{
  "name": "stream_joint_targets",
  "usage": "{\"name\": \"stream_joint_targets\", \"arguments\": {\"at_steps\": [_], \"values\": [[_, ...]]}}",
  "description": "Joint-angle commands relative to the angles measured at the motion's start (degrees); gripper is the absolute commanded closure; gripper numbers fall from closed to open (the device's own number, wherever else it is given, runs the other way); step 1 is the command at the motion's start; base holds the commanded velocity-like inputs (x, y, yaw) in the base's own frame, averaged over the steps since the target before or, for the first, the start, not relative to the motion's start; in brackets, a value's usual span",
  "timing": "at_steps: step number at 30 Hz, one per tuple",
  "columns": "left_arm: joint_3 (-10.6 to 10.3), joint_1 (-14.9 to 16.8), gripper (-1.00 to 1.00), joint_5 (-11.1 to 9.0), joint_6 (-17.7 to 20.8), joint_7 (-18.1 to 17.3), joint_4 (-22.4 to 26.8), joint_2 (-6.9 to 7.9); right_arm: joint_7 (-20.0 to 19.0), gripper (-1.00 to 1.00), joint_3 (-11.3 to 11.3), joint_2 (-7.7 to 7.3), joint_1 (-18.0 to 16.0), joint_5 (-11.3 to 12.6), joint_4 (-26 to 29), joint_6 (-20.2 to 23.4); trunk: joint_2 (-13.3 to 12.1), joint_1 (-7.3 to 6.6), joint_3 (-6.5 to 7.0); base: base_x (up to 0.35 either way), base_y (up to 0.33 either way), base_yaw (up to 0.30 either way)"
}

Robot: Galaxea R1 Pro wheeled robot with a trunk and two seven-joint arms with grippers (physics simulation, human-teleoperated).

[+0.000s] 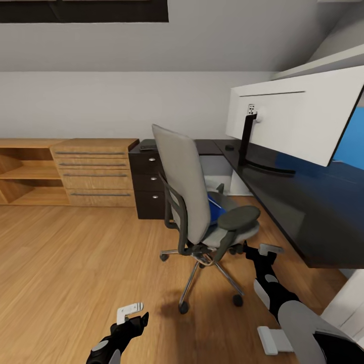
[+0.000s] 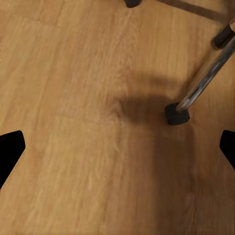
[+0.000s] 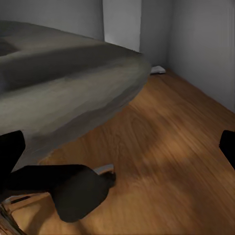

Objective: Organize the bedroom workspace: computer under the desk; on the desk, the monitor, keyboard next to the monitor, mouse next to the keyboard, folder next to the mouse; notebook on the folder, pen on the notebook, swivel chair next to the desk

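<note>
Between the left fingers (image 2: pixel 117 147), spread wide and holding nothing, bare wooden floor (image 2: pixel 73 122) shows, with one caster and chrome leg of the swivel chair (image 2: pixel 196 93) just ahead. Head view: left gripper (image 1: pixel 132 313) low over the floor, apart from the chair base.

Right fingers (image 3: pixel 120 152) likewise spread wide, empty; dark tips at both frame edges. Right gripper (image 1: pixel 263 251) sits just beside the chair's near armrest, under the seat edge level. Wrist view looks beneath the grey seat underside (image 3: pixel 73 83), a black part of the chair close in front; contact cannot be told.

Swivel chair (image 1: pixel 194 202) stands on the floor facing the counter (image 1: pixel 303 212), near it, back toward the camera. Folder (image 1: pixel 216 211), bright blue, lies on the seat, mostly hidden by the backrest.

Monitor (image 1: pixel 298 114) stands on the counter, seen from its pale rear, stem and thin curved foot on the black top. Small dark mouse (image 1: pixel 229 147) on the counter behind it. A flat dark item lies over the counter's drawers (image 1: pixel 149 184); too small to identify.

Light wooden drawer unit (image 1: pixel 93 172) against the wall, touching the drawer end
</note>
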State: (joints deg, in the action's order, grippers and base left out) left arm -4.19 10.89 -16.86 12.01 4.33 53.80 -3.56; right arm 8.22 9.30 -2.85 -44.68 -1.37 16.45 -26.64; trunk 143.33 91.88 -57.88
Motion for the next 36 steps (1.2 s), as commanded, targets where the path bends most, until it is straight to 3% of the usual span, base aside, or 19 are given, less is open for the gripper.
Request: {"name": "stream_joint_targets", "arguments": {"at_steps": [1, 10, 36], "values": [[-0.18, 0.03, -1.0, -0.58, -0.16, 0.46, -0.14, 0.0, 0.04, -1.0, 0.02, 0.02, -0.05, -0.12, -0.09, -0.16, 0.02, 0.0, -0.05, 0.052, 0.0, 0.0], [-0.2, 0.03, -1.0, -0.52, -0.84, 0.49, -0.65, 0.0, -0.01, -1.0, -0.2, 0.04, -0.05, -0.14, -0.1, -0.25, 0.02, 0.0, -0.05, 0.115, 0.0, 0.0], [-0.2, 0.01, -1.0, -0.54, -0.85, 0.51, -0.97, 0.01, -1.31, -1.0, -0.68, 0.19, -0.05, -0.56, -0.1, -0.5, 0.02, 0.0, -0.05, 0.002, 0.0, 0.0]]}}
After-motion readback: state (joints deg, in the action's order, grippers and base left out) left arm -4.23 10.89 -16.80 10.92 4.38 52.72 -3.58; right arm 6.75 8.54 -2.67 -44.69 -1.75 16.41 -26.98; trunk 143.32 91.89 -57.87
